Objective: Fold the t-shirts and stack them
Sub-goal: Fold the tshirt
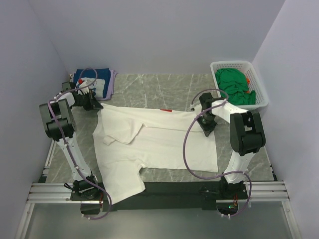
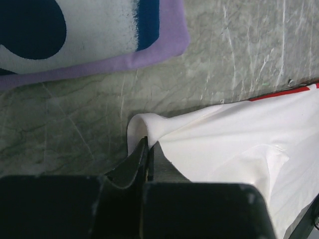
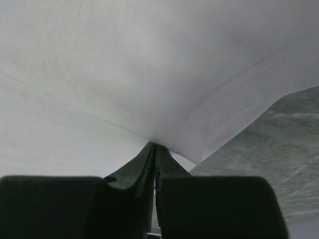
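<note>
Broadly, the grey marbled tabletop fills the top view, walled in on three sides. Across its middle lies the white t-shirt, spread mostly flat and rumpled, with one part trailing over the near edge toward 7 o'clock. At 2 o'clock stands a white lattice basket against the right wall, holding bunched green t-shirts (a fleck of orange shows among them). At 10 o'clock, in the far left corner, a folded navy t-shirt with white print sits on a folded lavender cloth, well apart from the basket.

The left hand is at the white shirt's 10 o'clock corner, clamped tight on a small fold of the cloth, which curls up over its fingertips just short of the lavender edge. The right hand is at the shirt's 2 o'clock corner, its fingers pressed together on the cloth, which rises in a taut sheet above them with bare tabletop at 3 o'clock. A thin red strip shows on the shirt's far edge at 12 o'clock.
</note>
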Available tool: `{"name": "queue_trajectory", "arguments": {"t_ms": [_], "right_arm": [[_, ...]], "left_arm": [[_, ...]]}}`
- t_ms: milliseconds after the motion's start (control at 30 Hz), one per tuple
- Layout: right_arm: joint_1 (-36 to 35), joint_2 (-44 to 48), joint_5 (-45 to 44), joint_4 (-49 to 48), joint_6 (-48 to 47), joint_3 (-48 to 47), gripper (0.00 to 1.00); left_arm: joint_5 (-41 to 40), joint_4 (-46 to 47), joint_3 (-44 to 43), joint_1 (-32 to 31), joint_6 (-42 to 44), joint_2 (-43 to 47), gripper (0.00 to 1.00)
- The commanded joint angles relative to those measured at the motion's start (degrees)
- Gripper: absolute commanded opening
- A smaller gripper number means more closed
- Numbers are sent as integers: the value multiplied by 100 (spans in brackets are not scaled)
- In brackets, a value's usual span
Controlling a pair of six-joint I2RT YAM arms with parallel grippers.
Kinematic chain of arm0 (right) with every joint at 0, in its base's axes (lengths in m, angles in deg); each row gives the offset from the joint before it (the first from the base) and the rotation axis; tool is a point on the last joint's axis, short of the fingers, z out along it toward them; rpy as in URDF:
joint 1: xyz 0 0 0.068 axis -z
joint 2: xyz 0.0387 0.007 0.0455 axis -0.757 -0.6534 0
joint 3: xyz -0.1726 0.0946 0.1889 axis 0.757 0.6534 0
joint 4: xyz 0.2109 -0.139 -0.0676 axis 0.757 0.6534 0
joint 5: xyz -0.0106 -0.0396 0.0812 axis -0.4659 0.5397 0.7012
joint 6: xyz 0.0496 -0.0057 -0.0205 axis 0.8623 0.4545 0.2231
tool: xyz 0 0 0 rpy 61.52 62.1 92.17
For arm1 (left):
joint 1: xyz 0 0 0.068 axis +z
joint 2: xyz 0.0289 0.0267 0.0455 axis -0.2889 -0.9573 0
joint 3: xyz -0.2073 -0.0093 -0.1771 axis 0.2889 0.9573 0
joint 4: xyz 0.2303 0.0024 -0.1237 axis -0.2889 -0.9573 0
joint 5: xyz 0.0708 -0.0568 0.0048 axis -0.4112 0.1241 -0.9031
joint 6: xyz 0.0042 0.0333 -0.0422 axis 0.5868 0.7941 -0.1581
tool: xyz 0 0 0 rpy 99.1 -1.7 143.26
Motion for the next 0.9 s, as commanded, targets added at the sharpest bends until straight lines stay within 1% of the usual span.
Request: {"name": "queue_trajectory", "arguments": {"t_ms": [0,67,100,167,233,267,300,333,400,433,467,500,667,767,800,833,867], "right_arm": [[88,-316,-626,-467,-225,170,6],[96,-290,-486,-415,-286,100,6],[79,-264,-407,-345,-330,30,9],[79,-72,-74,-230,-436,-93,14],[123,96,321,68,-506,-426,21],[140,314,610,113,-489,-541,24],[158,395,770,243,-506,-794,29],[228,474,884,262,-437,-910,31],[298,589,1052,201,-313,-1234,34],[342,580,1035,157,-217,-1306,34],[343,554,965,79,-147,-1359,34],[334,510,773,-166,-85,-1411,34],[342,-437,139,-361,232,-1974,35],[351,-781,-125,-406,451,-2194,40],[351,-826,-151,-414,504,-2246,45],[351,-843,-152,-432,600,-2238,47],[351,-835,-178,-441,653,-2221,48]], "left_arm": [[-228,119,-231,119,119,-87,1],[-202,207,-230,127,84,-122,3],[-184,208,-248,119,75,-131,4],[-131,94,-344,119,145,-131,14],[-35,-81,-371,127,250,34,25],[-17,-117,-328,127,381,131,28],[-17,-135,-292,127,426,245,30],[-26,-153,-214,136,461,473,32],[-61,-188,-143,136,540,659,33],[-96,-162,-64,136,549,816,37],[-148,-75,-11,127,480,887,39],[-131,-21,33,136,462,949,41],[-201,84,165,40,453,985,46],[-237,181,218,-39,374,958,51],[-228,207,244,-74,374,958,51],[-280,251,279,-118,365,958,55],[-315,269,375,-197,391,985,55]]}}
